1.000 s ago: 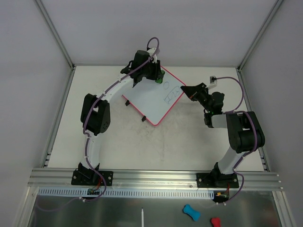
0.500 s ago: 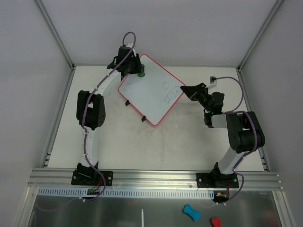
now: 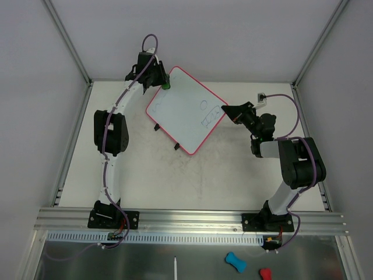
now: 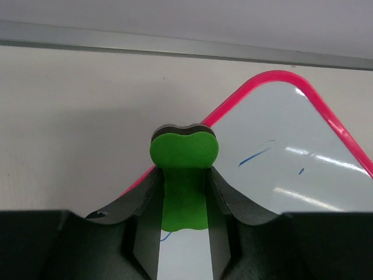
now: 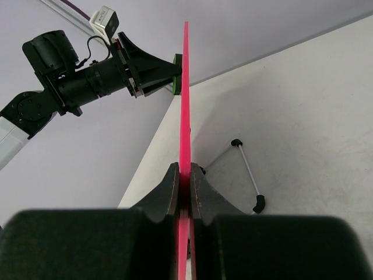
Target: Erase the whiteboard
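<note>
The whiteboard (image 3: pixel 183 111), white with a pink-red frame, stands tilted on the table with blue scribbles near its right corner. My right gripper (image 3: pixel 228 110) is shut on its right edge; the right wrist view shows the pink frame (image 5: pixel 185 87) edge-on between the jaws. My left gripper (image 3: pixel 164 82) is shut on a green eraser (image 3: pixel 166 85) at the board's far left corner. In the left wrist view the eraser (image 4: pixel 184 175) is held between the jaws next to blue marks.
The board's two black feet (image 3: pixel 155 126) rest on the table; one wire leg (image 5: pixel 247 169) shows in the right wrist view. Grey walls close off the table's back and sides. A small white fitting (image 3: pixel 263 98) sits at the far right.
My left arm has swung left and back, carrying the green eraser across the board's upper part to its far left corner. The right gripper and board have held still.
</note>
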You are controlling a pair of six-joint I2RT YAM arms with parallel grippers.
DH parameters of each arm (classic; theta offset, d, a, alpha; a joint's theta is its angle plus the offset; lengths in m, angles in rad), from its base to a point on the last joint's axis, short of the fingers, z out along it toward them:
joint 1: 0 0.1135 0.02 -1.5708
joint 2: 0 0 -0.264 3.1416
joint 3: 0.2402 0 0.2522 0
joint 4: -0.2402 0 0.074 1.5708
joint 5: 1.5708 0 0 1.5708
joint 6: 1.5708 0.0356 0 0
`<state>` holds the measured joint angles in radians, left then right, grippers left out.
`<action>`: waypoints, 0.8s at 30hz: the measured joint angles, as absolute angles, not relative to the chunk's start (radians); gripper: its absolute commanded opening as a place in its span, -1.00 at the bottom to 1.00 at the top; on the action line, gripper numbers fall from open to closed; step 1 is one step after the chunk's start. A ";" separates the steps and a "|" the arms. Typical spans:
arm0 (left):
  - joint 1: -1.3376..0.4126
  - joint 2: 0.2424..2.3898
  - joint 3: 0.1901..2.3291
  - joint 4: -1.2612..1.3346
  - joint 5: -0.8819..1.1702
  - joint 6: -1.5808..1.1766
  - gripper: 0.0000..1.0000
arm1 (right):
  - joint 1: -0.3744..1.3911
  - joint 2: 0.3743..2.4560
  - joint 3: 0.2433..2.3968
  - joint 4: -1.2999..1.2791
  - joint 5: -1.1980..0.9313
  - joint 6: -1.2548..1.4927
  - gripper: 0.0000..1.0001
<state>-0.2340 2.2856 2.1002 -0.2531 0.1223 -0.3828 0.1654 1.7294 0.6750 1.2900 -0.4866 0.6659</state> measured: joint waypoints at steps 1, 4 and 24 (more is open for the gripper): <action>-0.236 2.289 2.109 -0.253 0.127 -0.376 -1.00 | 0.165 1.729 0.675 1.290 -0.487 0.665 -1.00; -0.248 2.297 2.138 -0.258 0.139 -0.354 -1.00 | 0.165 1.729 0.675 1.290 -0.487 0.664 -1.00; -0.371 2.310 2.202 -0.245 0.198 -0.184 -1.00 | 0.165 1.729 0.675 1.272 -0.480 0.670 -1.00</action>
<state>-0.3714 2.3096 2.2021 -0.2447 0.1982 -0.1841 0.1654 1.7294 0.6750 1.2720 -0.4801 0.6697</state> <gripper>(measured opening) 0.301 0.053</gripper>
